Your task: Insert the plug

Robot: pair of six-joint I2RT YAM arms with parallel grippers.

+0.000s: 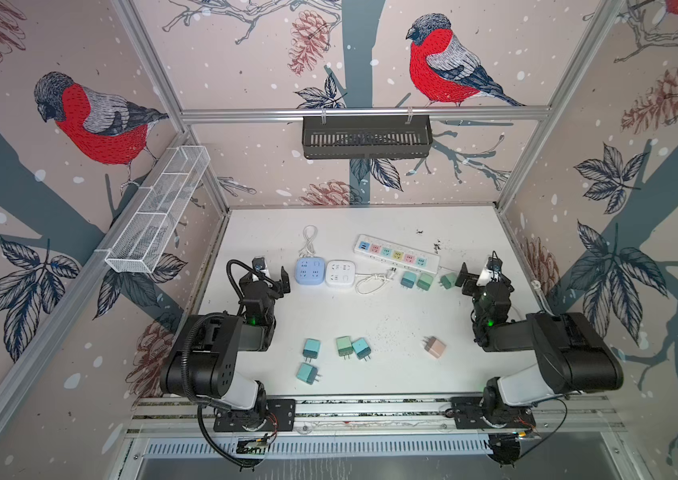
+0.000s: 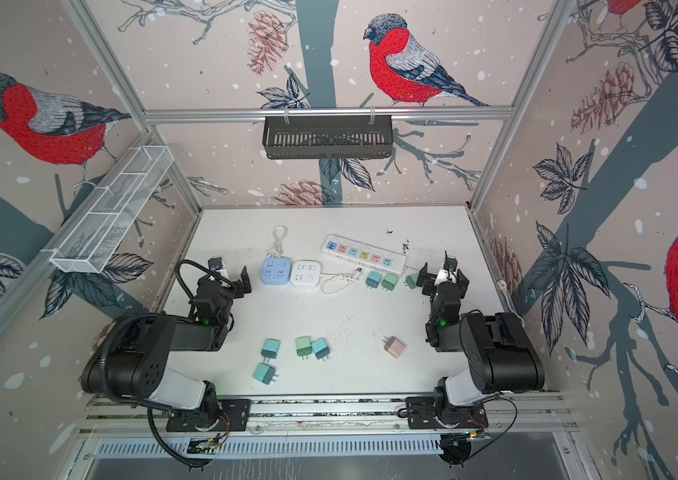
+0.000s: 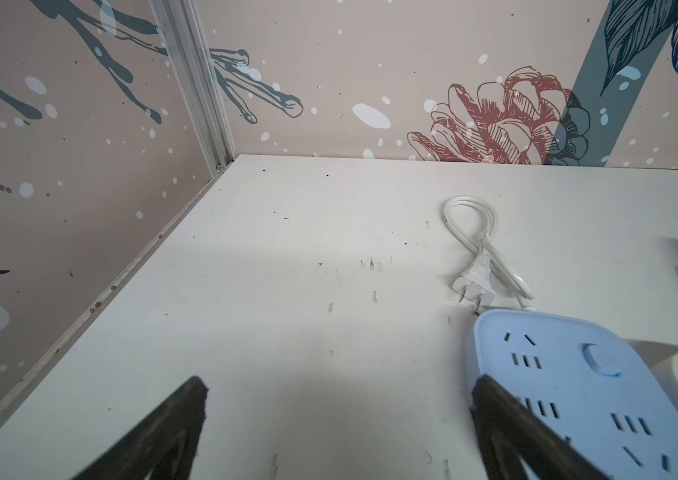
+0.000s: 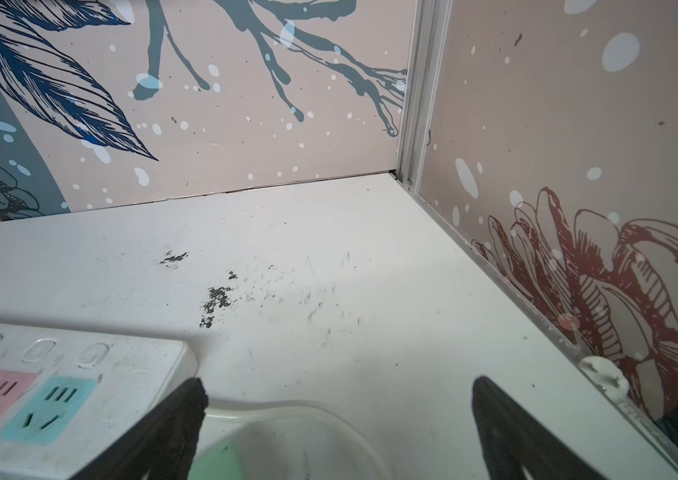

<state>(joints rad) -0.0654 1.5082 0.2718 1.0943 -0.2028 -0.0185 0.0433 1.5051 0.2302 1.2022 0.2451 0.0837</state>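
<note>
Several small teal and green plugs lie on the white table in both top views, a group near the front (image 1: 344, 345) and more beside the long power strip (image 1: 396, 252) with coloured sockets. A pink plug (image 1: 435, 347) lies front right. My right gripper (image 1: 482, 276) is open and empty; a green plug (image 1: 448, 280) sits just left of it and shows by one finger in the right wrist view (image 4: 214, 461). My left gripper (image 1: 272, 276) is open and empty, right beside the blue socket cube (image 1: 311, 271). Wrist views: left gripper (image 3: 339, 386), right gripper (image 4: 339, 386).
A white socket cube (image 1: 340, 273) sits next to the blue one, with a looped white cord and its plug (image 3: 476, 286) behind them. The strip's cable (image 4: 287, 409) curves under my right gripper. Enclosure walls stand close on the left, back and right.
</note>
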